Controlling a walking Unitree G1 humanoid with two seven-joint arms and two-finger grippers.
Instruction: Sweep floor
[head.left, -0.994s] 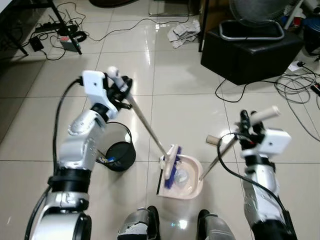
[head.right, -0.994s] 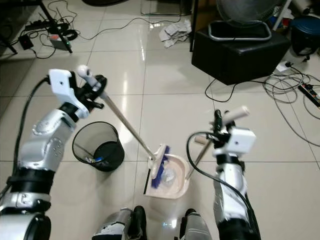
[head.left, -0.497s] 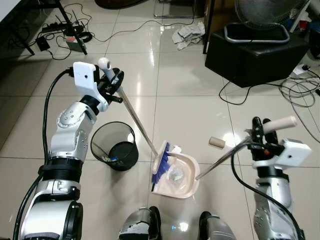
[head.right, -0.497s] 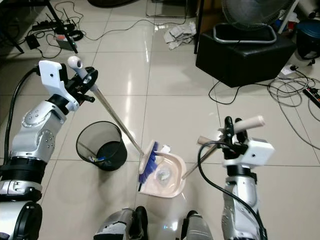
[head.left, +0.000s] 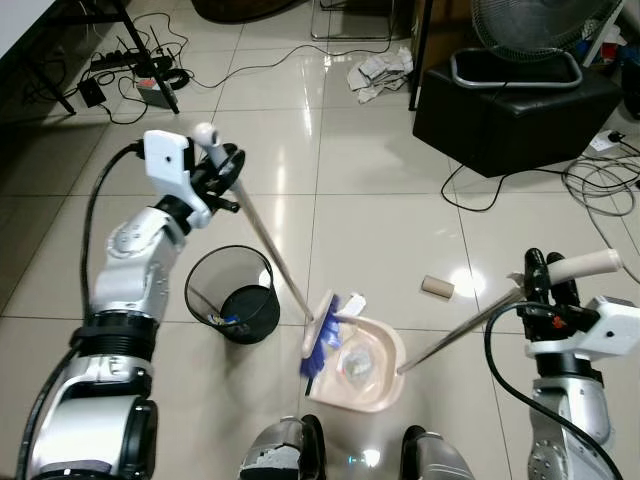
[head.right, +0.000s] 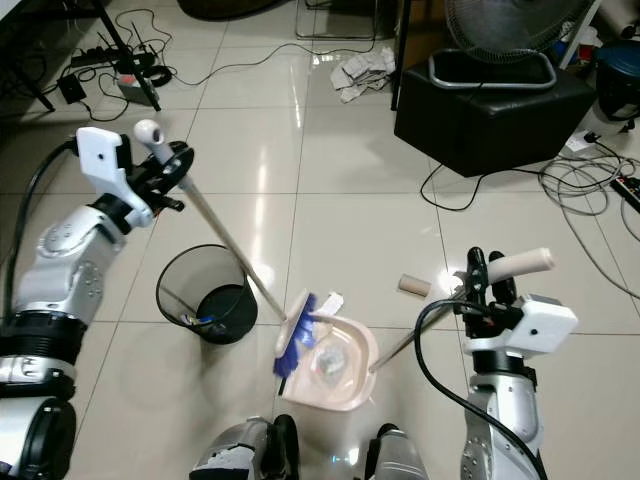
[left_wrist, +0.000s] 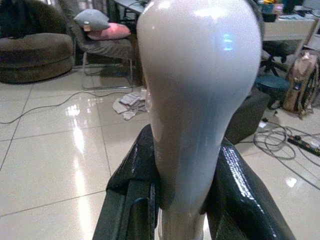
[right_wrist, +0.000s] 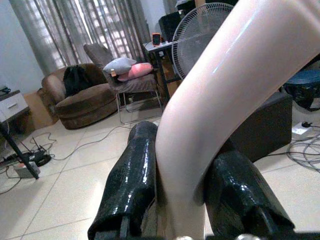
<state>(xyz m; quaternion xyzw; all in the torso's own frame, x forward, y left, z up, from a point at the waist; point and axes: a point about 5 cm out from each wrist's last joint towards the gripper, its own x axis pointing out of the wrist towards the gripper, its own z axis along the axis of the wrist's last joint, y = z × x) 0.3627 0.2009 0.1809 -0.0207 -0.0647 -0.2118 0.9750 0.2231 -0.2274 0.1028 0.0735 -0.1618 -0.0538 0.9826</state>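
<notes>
Blue-bristled broom (head.left: 322, 340), one dustpan (head.left: 365, 370), one bin (head.left: 232, 293)

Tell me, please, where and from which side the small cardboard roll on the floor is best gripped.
Grip the cardboard roll across its middle, coming straight down from above. It lies on its side on the bare tile, apart from the dustpan, so its curved sides are free for two fingers. Its open ends probably give a poorer hold.

head stereo: downward, shared floor (head.left: 400, 220) | wrists: close on handles
</notes>
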